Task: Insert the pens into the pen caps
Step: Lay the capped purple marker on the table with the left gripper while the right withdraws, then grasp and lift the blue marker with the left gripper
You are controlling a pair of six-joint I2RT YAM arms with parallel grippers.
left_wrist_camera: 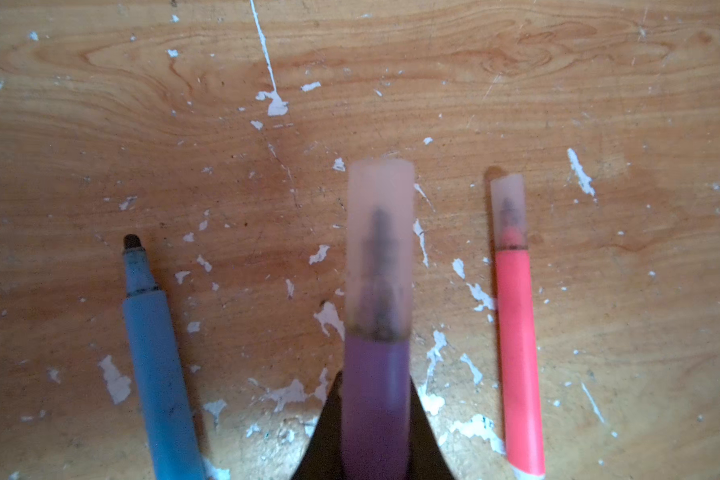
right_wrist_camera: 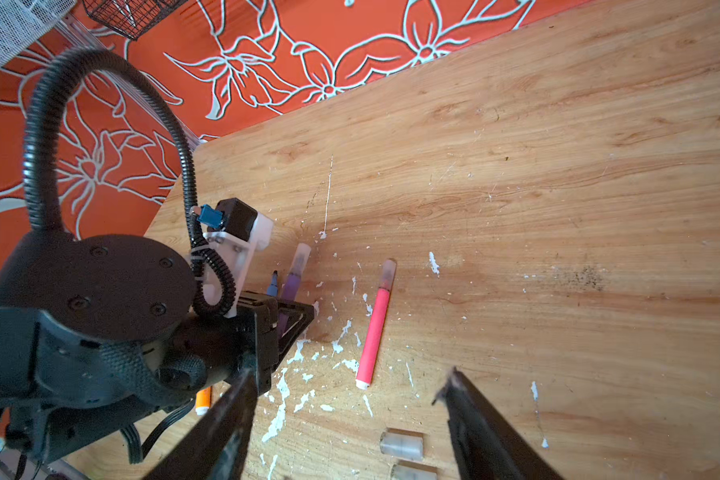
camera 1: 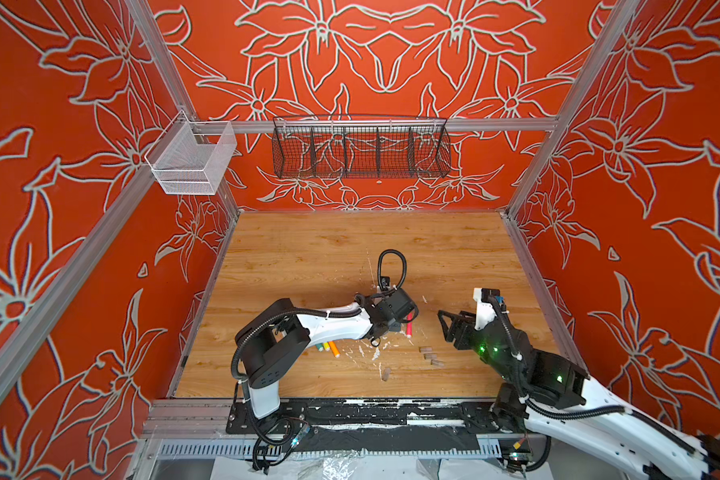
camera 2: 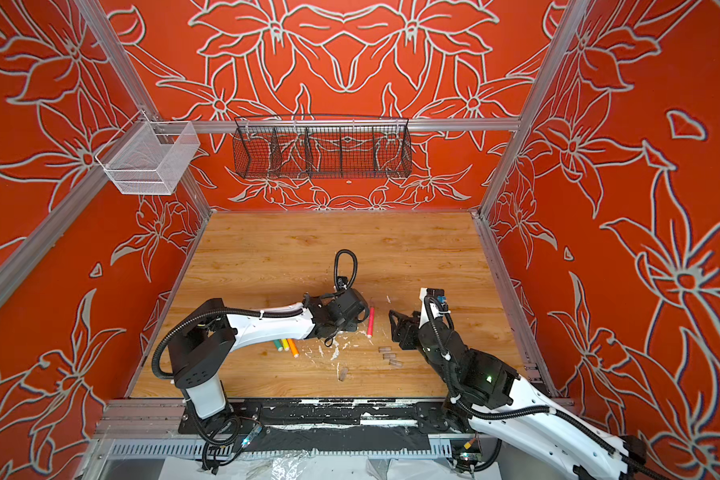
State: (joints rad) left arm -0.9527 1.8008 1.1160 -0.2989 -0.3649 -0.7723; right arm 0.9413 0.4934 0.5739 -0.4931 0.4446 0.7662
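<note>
Pens were partly done: the purple pen [left_wrist_camera: 377,395], capped, sat clamped in the left gripper [left_wrist_camera: 376,415] low over the worktop [camera 1: 308,257], between the bare blue pen [left_wrist_camera: 154,361] and the capped pink pen [right_wrist_camera: 374,328] lying there. The right gripper [camera 1: 443,324] hung open and empty near three loose caps [camera 1: 430,356], with a fourth cap [camera 1: 386,374] apart toward the front. Green, yellow and orange pens [camera 1: 326,345] lay by the left arm. I judged the purple one should be lowered flat beside the pink before release, lest it roll. The worktop was wood-grain, flecked with white paint [left_wrist_camera: 275,102]; red floral walls [camera 1: 371,62] carried a wire basket [camera 1: 360,151] and a mesh basket [camera 1: 192,160].
</note>
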